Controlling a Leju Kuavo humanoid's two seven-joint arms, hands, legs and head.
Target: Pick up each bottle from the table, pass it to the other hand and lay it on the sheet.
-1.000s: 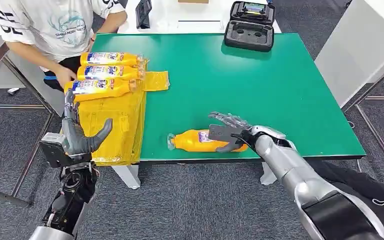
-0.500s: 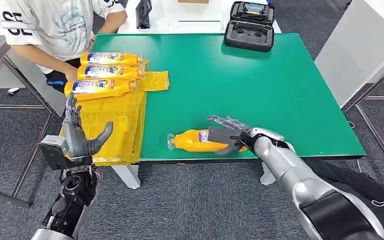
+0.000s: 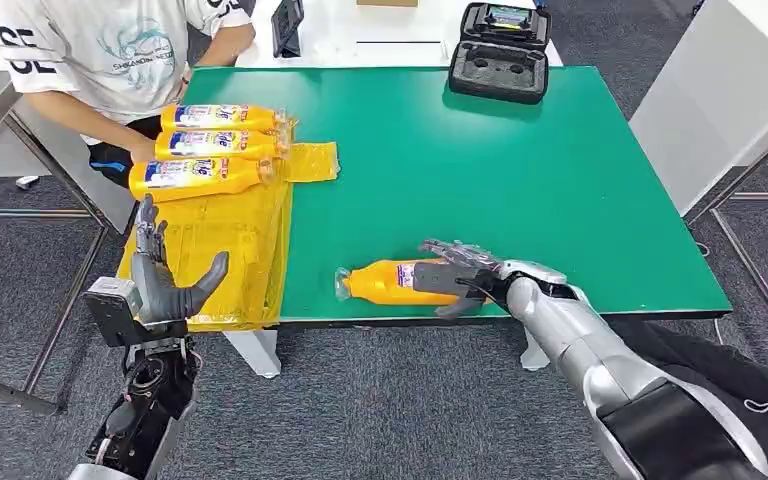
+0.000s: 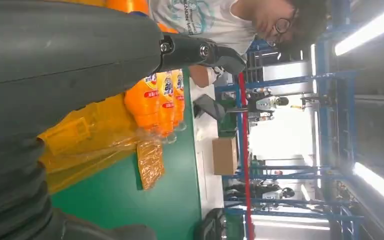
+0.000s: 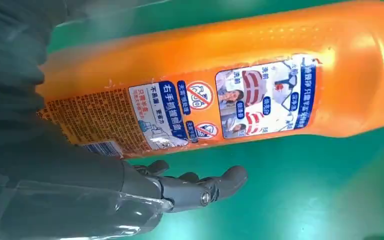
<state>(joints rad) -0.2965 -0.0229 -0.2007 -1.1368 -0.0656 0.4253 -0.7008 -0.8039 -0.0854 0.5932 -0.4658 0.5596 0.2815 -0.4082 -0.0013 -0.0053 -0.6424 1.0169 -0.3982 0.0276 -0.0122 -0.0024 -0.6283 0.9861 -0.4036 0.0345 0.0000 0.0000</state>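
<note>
Since a moment ago, the right hand is sinking lower over the orange bottle and its fingers are now draping across the bottle's body; the left hand is sitting a little lower and nearer to the table edge than before. The bottle is lying on its side on the green table, close to the near edge, with its clear cap pointing toward the yellow sheet. In the right wrist view the labelled side of the bottle is facing the palm, and the thumb is lying beside the bottle on the green surface, so the fingers are apart and the grip is not yet closing. The left hand is standing upright beside the near left corner of the sheet, fingers spread and holding nothing. Three more orange bottles are lying side by side on the far part of the sheet. A person in a white shirt is sitting at the far left corner. A black open case is resting at the far edge of the table.
</note>
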